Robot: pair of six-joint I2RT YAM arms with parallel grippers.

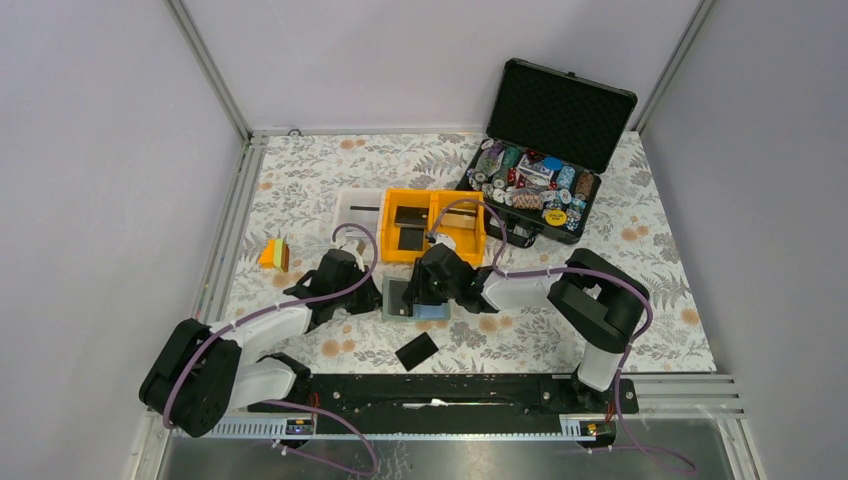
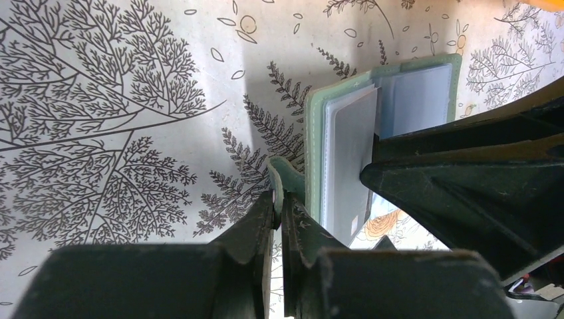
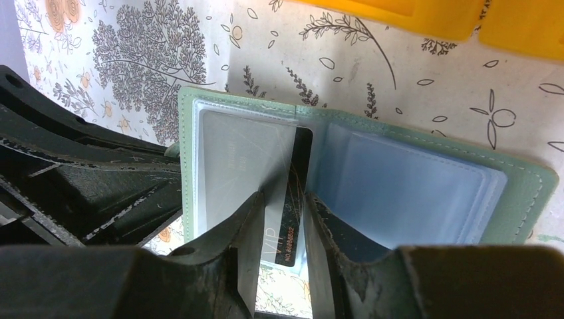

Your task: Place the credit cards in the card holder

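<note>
The sage-green card holder [image 1: 395, 300] lies open on the floral cloth between my two grippers. My left gripper [image 2: 278, 199] is shut on the holder's green closure tab [image 2: 287, 174] at its left edge. In the left wrist view the pale pockets [image 2: 352, 146] show. My right gripper [image 3: 284, 199] is part open at a black credit card [image 3: 300, 159] marked VIP; the card's far end is inside the holder's left clear pocket [image 3: 233, 153]. Another black card [image 1: 416, 351] lies loose on the cloth nearer the arm bases. More black cards [image 1: 408, 216] lie in the yellow bin [image 1: 470, 232].
A white bin [image 1: 352, 205] stands left of the yellow bin. A big open black case [image 1: 560, 100] with poker chips sits at the back right. A small orange-and-green block [image 1: 274, 254] lies at the left. The yellow bin is just beyond the holder [image 3: 425, 13].
</note>
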